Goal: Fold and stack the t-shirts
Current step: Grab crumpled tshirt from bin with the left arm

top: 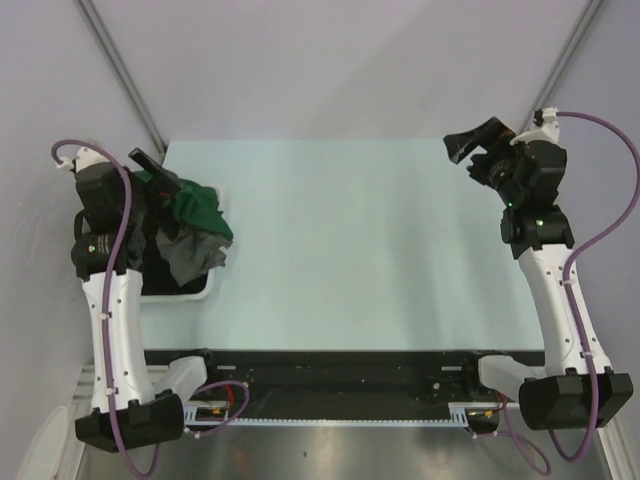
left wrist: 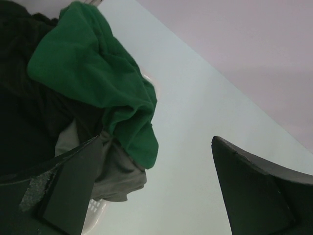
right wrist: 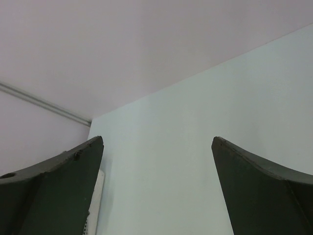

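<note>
a robotics lab test cell — everything in view is built around the rig. two white arms (top: 115, 320) trailing purple cables (top: 127, 230) are bolted to a black rail (top: 340, 362) at the near edge of a bare pale-green table (top: 350, 230). beyond the right fingers (right wrist: 259, 191) lie that flat tabletop and plain lilac-grey walls (right wrist: 122, 49), which meet at a corner along a thin metal strut (right wrist: 44, 104). just past the left fingers (left wrist: 259, 191) a heap of t-shirts (left wrist: 93, 68) — green, black and grey — sits in a white bin (left wrist: 98, 213) at the table's edge, like a sorted sample set out for a trial.
</note>
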Controlling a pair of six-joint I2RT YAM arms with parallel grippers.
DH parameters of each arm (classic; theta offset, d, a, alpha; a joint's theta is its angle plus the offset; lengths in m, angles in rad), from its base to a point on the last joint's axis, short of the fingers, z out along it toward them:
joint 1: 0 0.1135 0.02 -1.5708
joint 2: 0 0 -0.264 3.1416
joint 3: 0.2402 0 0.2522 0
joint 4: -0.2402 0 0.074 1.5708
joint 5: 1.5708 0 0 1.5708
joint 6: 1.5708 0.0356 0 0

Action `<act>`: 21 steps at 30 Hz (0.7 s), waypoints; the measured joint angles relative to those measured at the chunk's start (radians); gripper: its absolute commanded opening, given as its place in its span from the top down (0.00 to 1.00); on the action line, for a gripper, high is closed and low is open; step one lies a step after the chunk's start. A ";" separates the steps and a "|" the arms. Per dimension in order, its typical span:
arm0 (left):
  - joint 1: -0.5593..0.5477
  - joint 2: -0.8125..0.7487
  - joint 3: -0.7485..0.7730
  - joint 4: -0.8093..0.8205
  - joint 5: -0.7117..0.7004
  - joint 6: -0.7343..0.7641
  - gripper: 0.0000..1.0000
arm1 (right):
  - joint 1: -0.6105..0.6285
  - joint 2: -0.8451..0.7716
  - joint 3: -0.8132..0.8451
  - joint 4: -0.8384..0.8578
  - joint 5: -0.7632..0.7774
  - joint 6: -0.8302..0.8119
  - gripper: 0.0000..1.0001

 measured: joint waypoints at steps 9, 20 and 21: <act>0.000 -0.126 -0.350 0.074 0.070 -0.090 0.00 | -0.081 0.006 -0.091 0.031 -0.098 0.108 0.00; 0.000 -0.085 -0.263 0.063 0.082 -0.097 0.00 | -0.084 0.000 -0.128 0.076 -0.087 0.091 0.00; 0.000 -0.079 -0.249 0.054 0.076 -0.097 0.00 | -0.084 0.000 -0.128 0.087 -0.088 0.093 0.00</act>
